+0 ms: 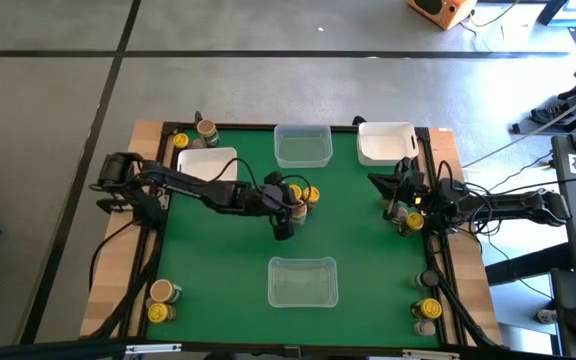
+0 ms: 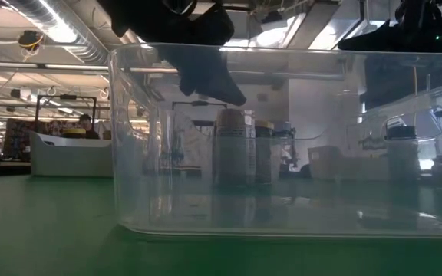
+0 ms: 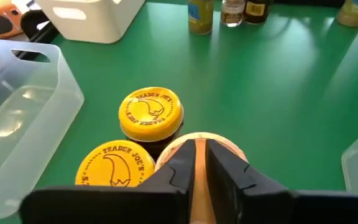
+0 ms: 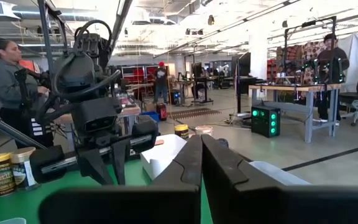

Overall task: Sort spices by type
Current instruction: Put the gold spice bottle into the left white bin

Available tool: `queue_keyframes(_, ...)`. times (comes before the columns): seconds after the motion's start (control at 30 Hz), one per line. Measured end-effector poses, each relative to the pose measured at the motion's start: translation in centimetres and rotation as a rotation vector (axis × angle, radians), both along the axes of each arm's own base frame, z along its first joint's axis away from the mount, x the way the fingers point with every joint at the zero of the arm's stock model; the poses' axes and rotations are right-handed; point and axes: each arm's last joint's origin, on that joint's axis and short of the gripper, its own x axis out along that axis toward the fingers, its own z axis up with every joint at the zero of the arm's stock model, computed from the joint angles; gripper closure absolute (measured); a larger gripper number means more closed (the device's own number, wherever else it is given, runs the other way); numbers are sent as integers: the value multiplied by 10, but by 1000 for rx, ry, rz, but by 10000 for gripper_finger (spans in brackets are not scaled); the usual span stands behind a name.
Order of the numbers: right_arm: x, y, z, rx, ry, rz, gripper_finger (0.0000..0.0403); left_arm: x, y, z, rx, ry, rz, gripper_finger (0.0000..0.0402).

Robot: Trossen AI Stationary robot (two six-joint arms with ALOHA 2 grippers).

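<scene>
We are looking down on a green table [image 1: 348, 230] where the left gripper [image 1: 286, 212] is hanging near the centre, directly over a small cluster of spice jars [image 1: 305, 194]. In the left wrist view its two dark fingers [image 3: 222, 167] are lying almost pressed together, just above a tan-lidded jar [image 3: 229, 149], and we cannot tell whether they are touching that lid or merely hovering over it; nothing is sitting between them. Two yellow-lidded jars [image 3: 150, 112] are standing upright right beside the tan one, all three touching or nearly so. The right gripper [image 1: 400, 196] is waiting at about three o'clock on the table, near the edge, with its fingers [image 4: 185, 163] closed together on nothing and a yellow-lidded jar [image 1: 414, 222] just beside it. More jars are standing in the corners: three at eleven o'clock [image 1: 194, 133], a pair at seven o'clock [image 1: 161, 300], and a few at five o'clock [image 1: 428, 308]. A clear tub [image 1: 302, 146] is sitting at twelve o'clock, another clear tub [image 1: 303, 281] at six o'clock, a white tub [image 1: 385, 142] at one o'clock and another white tub [image 1: 206, 164] at ten o'clock. In the right wrist view a person [image 4: 8, 81] is standing in the room beyond the table.
</scene>
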Motion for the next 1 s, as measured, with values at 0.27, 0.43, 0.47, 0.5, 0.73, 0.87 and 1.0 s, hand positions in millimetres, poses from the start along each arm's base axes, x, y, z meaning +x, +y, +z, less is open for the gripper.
queue_keyframes(0.27, 0, 0, 0, 0, 3, 0, 393, 2, -4, -11, -13, 39, -5, 389)
queue_keyframes(0.43, 0, 0, 0, 0, 4, 1, 393, -1, -9, -9, -34, 47, -2, 390)
queue_keyframes(0.47, 0, 0, 0, 0, 4, 1, 393, -2, -12, -7, -34, 53, -9, 389)
queue_keyframes(0.5, 0, 0, 0, 0, 4, 1, 393, -4, -14, -6, -34, 57, -18, 389)
queue_keyframes(0.73, 0, 0, 0, 0, 3, 0, 393, -18, -30, 3, -82, 105, -36, 394)
queue_keyframes(0.87, 0, 0, 0, 0, 2, 1, 393, -21, -35, 7, -86, 101, -48, 390)
queue_keyframes(1.0, 0, 0, 0, 7, -2, 16, 393, -16, -35, 19, -127, 65, -51, 368)
